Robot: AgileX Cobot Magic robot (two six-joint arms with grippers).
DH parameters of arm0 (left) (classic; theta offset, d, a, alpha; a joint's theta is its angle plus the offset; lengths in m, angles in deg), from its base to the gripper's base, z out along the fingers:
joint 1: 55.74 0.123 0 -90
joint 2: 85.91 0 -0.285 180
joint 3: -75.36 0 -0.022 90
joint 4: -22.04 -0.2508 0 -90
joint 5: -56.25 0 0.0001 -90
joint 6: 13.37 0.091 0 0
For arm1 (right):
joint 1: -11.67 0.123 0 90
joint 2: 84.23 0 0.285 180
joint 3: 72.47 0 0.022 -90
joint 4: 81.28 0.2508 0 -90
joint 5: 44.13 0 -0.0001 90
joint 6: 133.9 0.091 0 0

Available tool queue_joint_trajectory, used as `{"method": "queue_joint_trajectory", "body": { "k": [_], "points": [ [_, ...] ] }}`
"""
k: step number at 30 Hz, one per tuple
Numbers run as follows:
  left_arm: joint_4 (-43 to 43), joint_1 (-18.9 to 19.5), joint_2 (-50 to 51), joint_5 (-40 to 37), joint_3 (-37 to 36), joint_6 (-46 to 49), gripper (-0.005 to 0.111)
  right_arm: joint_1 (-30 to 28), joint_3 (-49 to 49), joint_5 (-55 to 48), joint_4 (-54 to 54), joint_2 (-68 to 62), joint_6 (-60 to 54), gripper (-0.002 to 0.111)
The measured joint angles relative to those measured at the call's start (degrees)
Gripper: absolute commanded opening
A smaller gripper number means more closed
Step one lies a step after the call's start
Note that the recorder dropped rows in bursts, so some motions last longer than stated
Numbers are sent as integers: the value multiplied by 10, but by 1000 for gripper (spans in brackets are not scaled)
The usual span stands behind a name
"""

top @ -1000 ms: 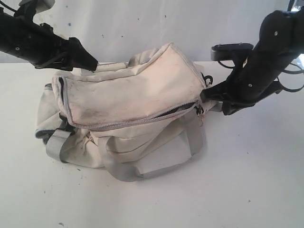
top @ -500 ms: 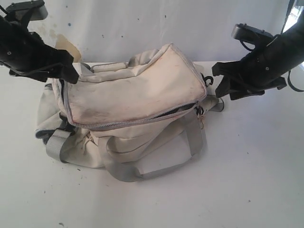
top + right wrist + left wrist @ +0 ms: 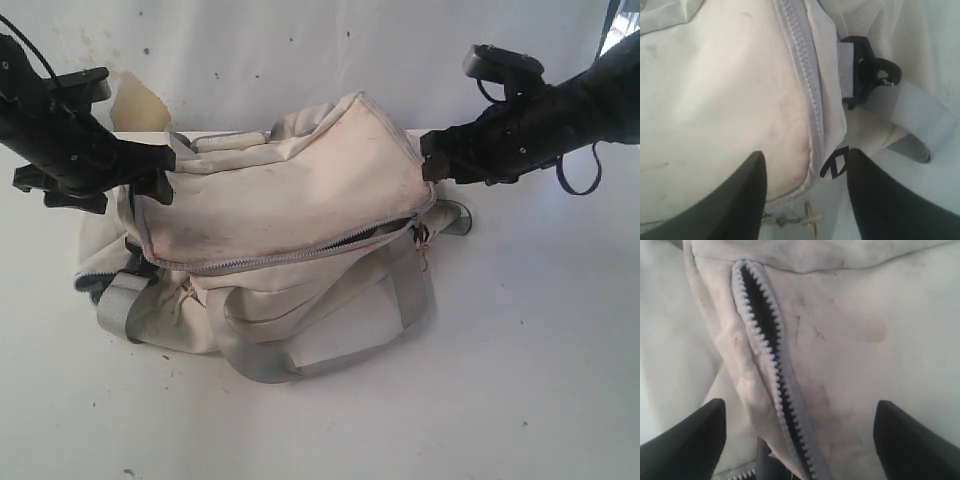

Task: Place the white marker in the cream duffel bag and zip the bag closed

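1. The white counter (image 3: 520,380) takes up most of the exterior view and is dotted with small dark specks.
2. The cream bag (image 3: 290,190) lies on the counter, a little left of the middle. Its stained top panel bulges upward.
3. The left arm (image 3: 50,130) reaches in from the left edge, and the left end effector (image 3: 160,172) sits at the bag's left end. It is released. In its own wrist view (image 3: 799,407) the two black fingers (image 3: 690,440) stand wide apart over the fabric and grip nothing.
4. The right arm (image 3: 560,110) comes in from the right edge, and the right end effector (image 3: 430,160) is at the bag's far right corner. In its wrist view (image 3: 806,154) the fingers are spread with that corner between them, released rather than clenched. I cannot tell whether either finger touches the cloth.
5. A grey handle (image 3: 300,360) lies flat on the counter in front of the bag. A grey strap (image 3: 115,305) hangs at the bag's near left corner.
6. The grey zipper (image 3: 290,255) runs along the front edge of the top panel, with a dark slit near its right end. At the left end its teeth (image 3: 767,350) are parted over a dark inside.
7. A black clip (image 3: 867,72) sits on grey webbing just beside the bag's right end.
8. A black pull tab (image 3: 836,164) hangs at the zipper's end between the right fingers. A small brass-coloured piece (image 3: 807,217) is near it.
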Motion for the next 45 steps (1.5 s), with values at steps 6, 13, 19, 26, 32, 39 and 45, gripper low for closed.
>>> {"method": "queue_joint_trajectory", "body": {
  "k": [6, 13, 19, 26, 32, 39, 45],
  "points": [
    [20, 0, 27, 14, 0, 0, 95, 1, 0, 50, 223, -51, -244, 53],
    [40, 0, 50, 19, 0, 0, 55, 1, 0, 45, 402, -97, -420, 33],
    [41, 0, 56, 30, 0, 0, 4, 1, 0, 45, 408, -100, -423, 2],
    [45, 0, 56, 31, 5, 24, 0, 1, 0, 40, 361, -98, -350, 0],
    [61, 8, 57, -16, 56, 28, 0, 2, 0, 53, 177, -55, -164, 0],
    [89, 12, 66, -58, 129, 33, 0, 5, 0, 17, -77, 8, 104, 0],
    [129, 12, 103, -97, 184, 64, 0, 6, 0, -50, -209, 46, 265, 0]
  ]
}}
